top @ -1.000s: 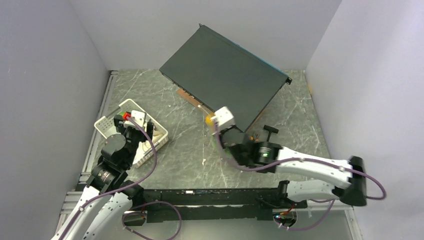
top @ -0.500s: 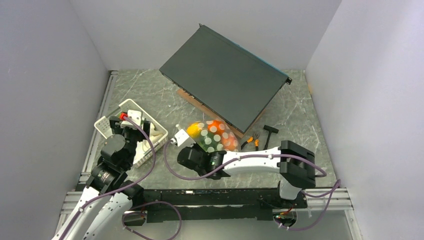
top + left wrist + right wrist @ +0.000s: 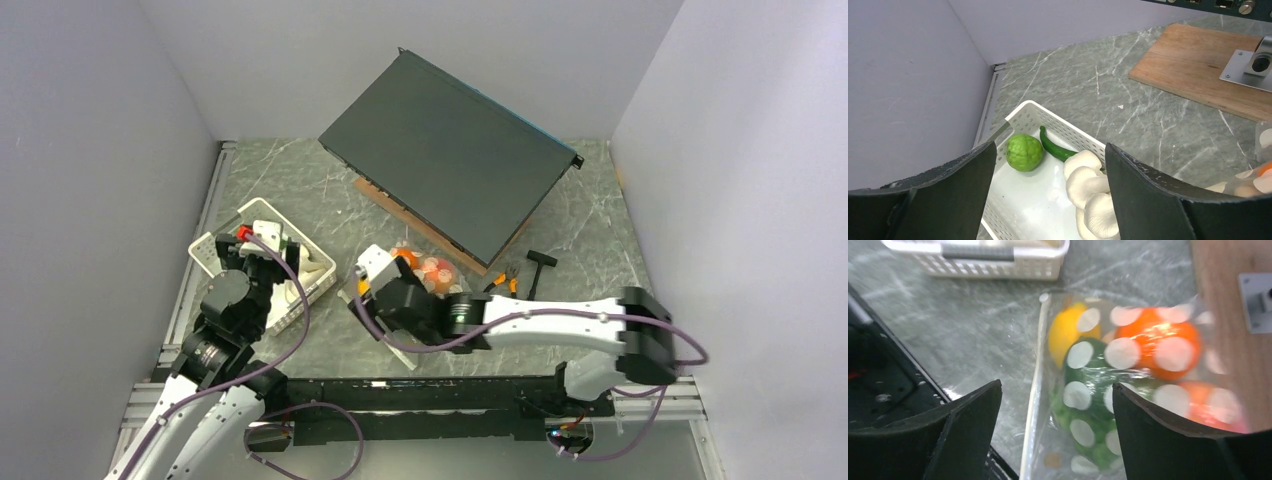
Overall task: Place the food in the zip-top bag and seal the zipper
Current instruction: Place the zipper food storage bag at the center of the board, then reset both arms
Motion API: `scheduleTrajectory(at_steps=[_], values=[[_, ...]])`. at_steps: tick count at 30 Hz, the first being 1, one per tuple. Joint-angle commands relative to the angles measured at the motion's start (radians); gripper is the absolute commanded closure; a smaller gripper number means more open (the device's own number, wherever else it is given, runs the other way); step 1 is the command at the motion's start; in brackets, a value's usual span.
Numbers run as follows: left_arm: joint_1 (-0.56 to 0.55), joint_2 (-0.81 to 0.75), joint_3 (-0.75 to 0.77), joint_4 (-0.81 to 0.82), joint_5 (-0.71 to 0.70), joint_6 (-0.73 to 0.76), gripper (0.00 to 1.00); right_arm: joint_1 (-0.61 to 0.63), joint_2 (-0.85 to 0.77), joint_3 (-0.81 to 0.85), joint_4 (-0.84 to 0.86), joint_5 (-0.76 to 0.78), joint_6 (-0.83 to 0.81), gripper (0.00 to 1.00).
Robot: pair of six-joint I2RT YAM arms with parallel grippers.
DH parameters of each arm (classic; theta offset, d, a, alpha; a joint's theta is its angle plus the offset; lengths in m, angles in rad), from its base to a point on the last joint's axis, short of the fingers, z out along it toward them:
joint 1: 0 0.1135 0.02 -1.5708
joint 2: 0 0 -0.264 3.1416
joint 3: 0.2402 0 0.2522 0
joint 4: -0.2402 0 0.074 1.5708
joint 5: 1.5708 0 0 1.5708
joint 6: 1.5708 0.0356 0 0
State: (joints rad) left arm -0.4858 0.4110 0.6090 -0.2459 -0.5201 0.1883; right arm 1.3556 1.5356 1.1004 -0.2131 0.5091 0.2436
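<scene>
Pale lavender walls (image 3: 100, 100) enclose a grey-green marbled tabletop (image 3: 600, 230) under even light.

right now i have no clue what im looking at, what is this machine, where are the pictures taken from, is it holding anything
Two robot arms bolted at the near edge of a table, each ending in a two-finger gripper. One picture looks down from above; the other two come from wrist cameras. The left gripper hangs open over a white basket with a round green fruit, a slim green chili pepper and white mushrooms. The right gripper is open above a dotted clear bag on the table, with an orange and a lemon inside. A dark flat box sits at the back. Nothing is gripped.
</scene>
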Motion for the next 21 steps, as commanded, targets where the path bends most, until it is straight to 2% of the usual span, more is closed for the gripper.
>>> scheduleTrajectory(at_steps=[1,6,10,12,16,21], values=[[0.0,-0.025,0.02,0.013,0.021,-0.027,0.15,-0.002,-0.229,0.012,-0.046,-0.006,-0.007,0.13],[0.0,-0.061,0.057,-0.032,0.078,-0.1,0.14,-0.003,-0.453,0.044,-0.155,0.076,-0.035,0.03],[0.0,-0.124,0.201,-0.18,0.14,-0.329,0.11,-0.002,-0.621,0.095,-0.22,0.178,-0.094,0.0],[0.001,-0.169,0.269,-0.224,0.18,-0.388,0.08,-0.003,-0.693,0.129,-0.239,0.229,-0.119,0.0],[0.001,-0.235,0.345,-0.216,0.218,-0.414,0.07,-0.003,-0.786,0.18,-0.229,0.314,-0.166,0.0],[0.0,-0.267,0.411,-0.237,0.175,-0.398,0.04,-0.002,-0.808,0.197,-0.178,0.393,-0.206,0.0]])
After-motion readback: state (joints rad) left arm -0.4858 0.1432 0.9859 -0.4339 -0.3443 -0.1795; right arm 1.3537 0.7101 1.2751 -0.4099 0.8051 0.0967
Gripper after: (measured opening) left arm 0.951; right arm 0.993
